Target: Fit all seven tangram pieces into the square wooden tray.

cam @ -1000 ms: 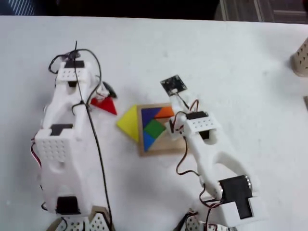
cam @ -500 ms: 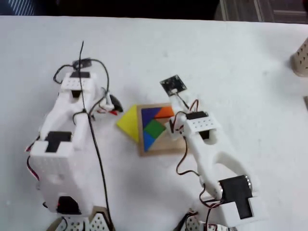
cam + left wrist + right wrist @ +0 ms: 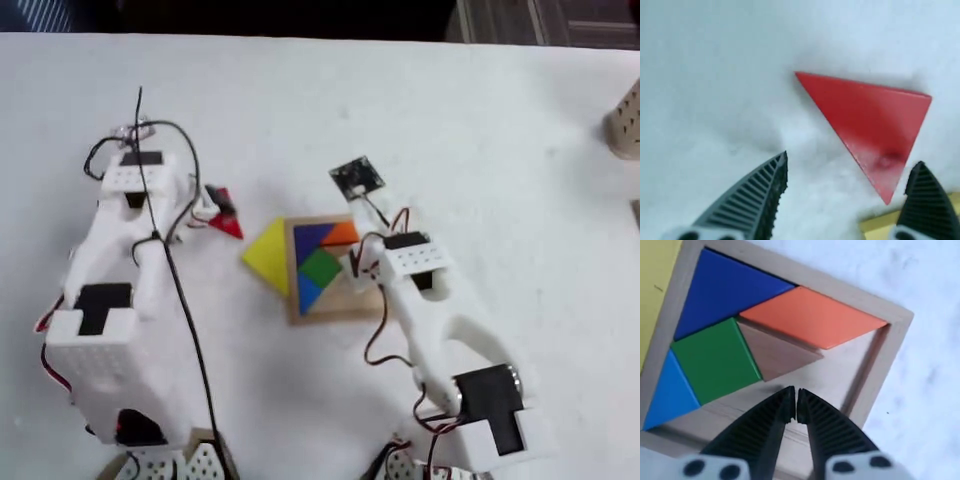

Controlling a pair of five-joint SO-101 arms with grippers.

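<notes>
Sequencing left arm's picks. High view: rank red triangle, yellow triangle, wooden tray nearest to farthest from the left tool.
1. red triangle: on the table, just ahead of the open left tool.
2. yellow triangle: on the table, beside the tray's rim.
3. wooden tray: past the yellow triangle, at mid-table.

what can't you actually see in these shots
High view: the wooden tray's right side is hidden under the right arm, so pieces there can't be counted.
Left wrist view: the yellow triangle is cut off by the frame edge.
Right wrist view: the right gripper covers part of the tray's near rim.
</notes>
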